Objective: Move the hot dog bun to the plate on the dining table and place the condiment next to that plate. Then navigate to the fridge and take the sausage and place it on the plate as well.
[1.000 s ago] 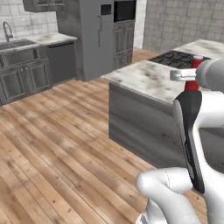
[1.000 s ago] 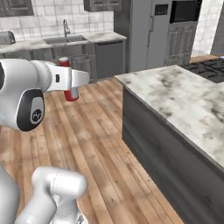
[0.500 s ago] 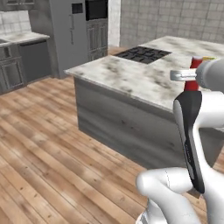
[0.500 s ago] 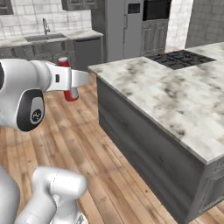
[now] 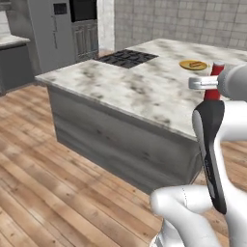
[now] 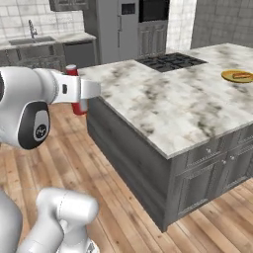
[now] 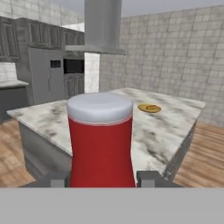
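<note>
- the gripper is grasping one condiment, carrying it off the dining table, beyond its near edge.
- one plate is sitting near the middle of the table, with one hot dog bun on it.

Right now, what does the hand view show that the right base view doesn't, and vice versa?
Hand view alone: the steel range hood above the island, and the small red bottle with the white cap close up, upright, clamped between the tool's fingers.

Right base view alone: the sink and faucet on the back counter, and the island's dark grey drawers.

Both: the white-grey marble island top, the round yellow-gold plate with the tan bun on it, the pale grey fridge, and the bottle.
</note>
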